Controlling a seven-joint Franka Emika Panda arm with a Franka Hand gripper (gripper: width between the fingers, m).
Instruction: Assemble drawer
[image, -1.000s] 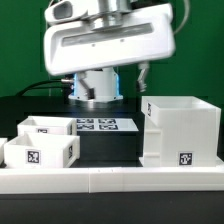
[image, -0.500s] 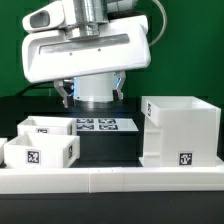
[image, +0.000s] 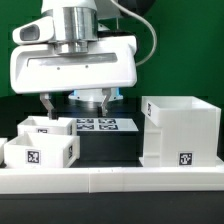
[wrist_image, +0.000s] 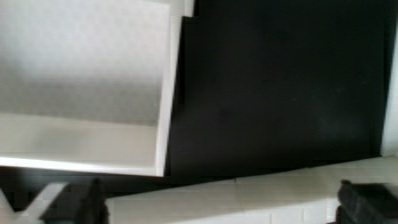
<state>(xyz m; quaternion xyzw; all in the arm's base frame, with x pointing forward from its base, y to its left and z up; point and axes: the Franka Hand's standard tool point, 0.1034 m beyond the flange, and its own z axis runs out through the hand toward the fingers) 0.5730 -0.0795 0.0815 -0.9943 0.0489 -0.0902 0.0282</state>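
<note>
The drawer's large open cube housing (image: 180, 130) stands at the exterior view's right. Two small open-topped trays sit at the exterior view's left, one in front (image: 40, 153) and one behind it (image: 47, 127). My gripper (image: 73, 105) hangs open and empty above the back tray and the table's middle, touching nothing. In the wrist view my gripper (wrist_image: 214, 207) shows two dark fingertips (wrist_image: 59, 203) spread wide apart. An open white box part (wrist_image: 89, 90) lies beyond them; I cannot tell which part it is.
The marker board (image: 105, 125) lies flat on the black table between the trays and the housing. A low white border wall (image: 110, 180) runs along the front edge. A white strip (wrist_image: 249, 195) lies between my fingertips in the wrist view.
The arm and its wide white head have swung toward the exterior view's left and come lower. The fingers now hang over the back tray. The trays and housing have not moved.
</note>
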